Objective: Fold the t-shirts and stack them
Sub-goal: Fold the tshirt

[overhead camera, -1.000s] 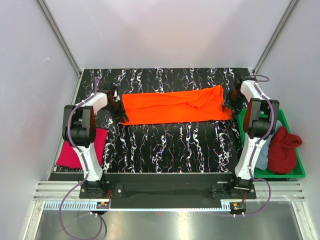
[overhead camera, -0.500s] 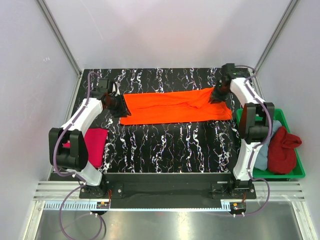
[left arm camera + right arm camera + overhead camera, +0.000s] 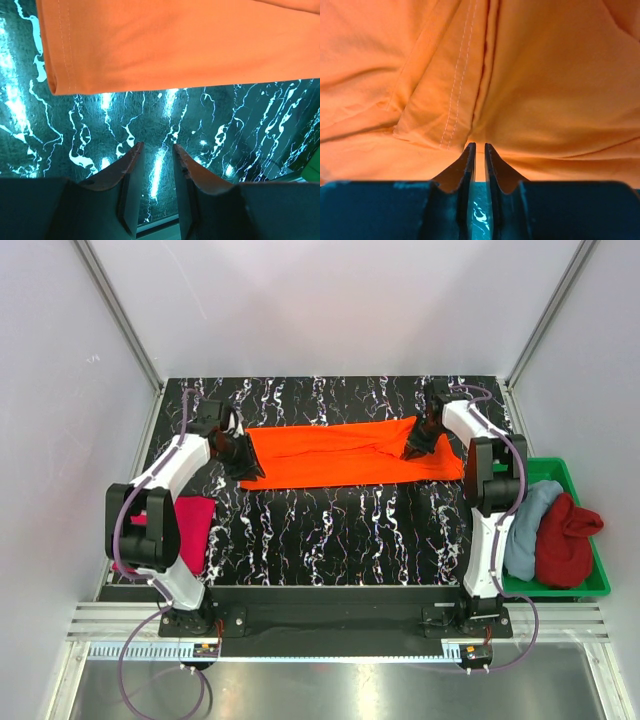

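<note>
A bright orange t-shirt [image 3: 330,455] lies folded into a long strip across the far half of the table. My left gripper [image 3: 240,455] is at its left end. In the left wrist view this gripper [image 3: 156,145] is open, with bare table between its fingers and the shirt's hem [image 3: 60,55] just ahead. My right gripper [image 3: 413,447] sits on the shirt's right part. In the right wrist view it [image 3: 477,145] is pinched almost together on the edge of the orange cloth [image 3: 545,90], and creases run in to its tips. A magenta t-shirt [image 3: 190,525] lies folded at the left edge.
A green tray [image 3: 585,589] stands off the table's right side and holds a light blue t-shirt [image 3: 527,525] and a dark red t-shirt [image 3: 565,540]. White walls and metal frame posts close in the back and sides.
My right gripper moved left from the shirt's right end onto the cloth and closed its jaws. My left arm swung outward while its gripper stayed by the shirt's left end.
</note>
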You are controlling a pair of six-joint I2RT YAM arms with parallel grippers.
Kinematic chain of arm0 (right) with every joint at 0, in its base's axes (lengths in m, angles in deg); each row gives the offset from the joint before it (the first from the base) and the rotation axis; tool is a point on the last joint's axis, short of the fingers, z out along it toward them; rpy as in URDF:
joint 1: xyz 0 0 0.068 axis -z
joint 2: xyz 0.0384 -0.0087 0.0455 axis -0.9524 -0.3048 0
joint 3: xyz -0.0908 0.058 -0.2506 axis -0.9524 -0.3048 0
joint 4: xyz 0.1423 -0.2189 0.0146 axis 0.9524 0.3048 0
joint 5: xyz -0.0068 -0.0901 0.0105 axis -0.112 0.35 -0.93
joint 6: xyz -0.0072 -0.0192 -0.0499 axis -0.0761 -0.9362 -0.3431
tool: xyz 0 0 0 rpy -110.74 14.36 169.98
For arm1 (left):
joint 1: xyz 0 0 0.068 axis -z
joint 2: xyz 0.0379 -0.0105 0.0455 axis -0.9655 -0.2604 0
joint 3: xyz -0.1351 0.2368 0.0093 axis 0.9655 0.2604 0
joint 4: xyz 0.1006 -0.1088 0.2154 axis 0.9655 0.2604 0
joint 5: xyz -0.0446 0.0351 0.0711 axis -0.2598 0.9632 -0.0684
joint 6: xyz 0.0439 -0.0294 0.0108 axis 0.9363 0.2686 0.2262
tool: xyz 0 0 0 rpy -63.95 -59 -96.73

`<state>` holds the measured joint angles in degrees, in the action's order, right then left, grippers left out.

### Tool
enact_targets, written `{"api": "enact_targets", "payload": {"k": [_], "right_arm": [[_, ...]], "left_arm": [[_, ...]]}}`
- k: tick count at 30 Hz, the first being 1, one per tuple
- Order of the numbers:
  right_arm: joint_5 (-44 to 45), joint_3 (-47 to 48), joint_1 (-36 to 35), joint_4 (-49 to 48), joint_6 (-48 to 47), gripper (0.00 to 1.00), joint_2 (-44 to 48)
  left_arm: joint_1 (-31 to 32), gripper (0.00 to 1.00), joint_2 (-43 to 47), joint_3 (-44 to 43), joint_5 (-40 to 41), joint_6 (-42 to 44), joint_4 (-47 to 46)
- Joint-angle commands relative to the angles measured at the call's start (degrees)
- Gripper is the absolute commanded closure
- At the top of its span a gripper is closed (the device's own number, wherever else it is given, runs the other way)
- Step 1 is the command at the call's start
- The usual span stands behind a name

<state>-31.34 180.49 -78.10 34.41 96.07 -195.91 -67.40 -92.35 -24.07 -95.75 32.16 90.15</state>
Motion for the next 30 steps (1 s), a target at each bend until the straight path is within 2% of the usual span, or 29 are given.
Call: {"api": "enact_targets", "payload": {"k": [1, 10, 13, 14, 17, 18, 22, 26, 30], "right_arm": [[0.18, 4.04, -0.13, -0.95, 0.19, 0.82, -1.71], [-2.89, 19.76, -0.39, -2.18, 4.05, 0.81, -11.38], [-5.61, 32.75, -0.31, -0.18, 6.07, 0.8, -18.49], [-6.06, 40.97, -0.31, 1.49, 6.43, 0.8, -20.16], [-7.12, 49.47, -0.3, 6.68, 5.21, 0.73, -22.99], [-6.77, 48.88, -0.13, 7.73, 4.76, 0.67, -21.43], [-4.84, 38.52, 1.01, 7.57, 2.22, 0.61, -14.48], [-3.87, 27.28, 1.1, 7.13, -0.51, 0.6, -9.47], [-4.48, 18.83, 1.1, 2.05, 0.8, 0.65, -5.95]], "left_arm": [[0.23, 0.66, -1.08, -2.67, -2.06, 0.05, -0.61], [0.23, 0.67, -2.75, -3.9, -2.42, -0.04, -0.52], [0.14, 0.66, -2.75, -3.99, -2.94, -0.3, -0.34], [0.23, 0.67, -2.84, -4.25, -3.38, -0.3, -0.08], [0.23, 0.67, -1.35, -4.34, -2.51, -0.04, 0.01], [0.23, 0.67, -1.26, -4.17, -2.24, 0.14, 0.01], [0.31, 0.67, -0.56, -3.2, -2.5, 0.05, 0.27], [0.49, 0.67, -0.47, -2.5, -2.5, 0.14, 0.1], [0.93, 0.67, -0.64, -2.41, -3.29, -0.12, 0.1]]}}
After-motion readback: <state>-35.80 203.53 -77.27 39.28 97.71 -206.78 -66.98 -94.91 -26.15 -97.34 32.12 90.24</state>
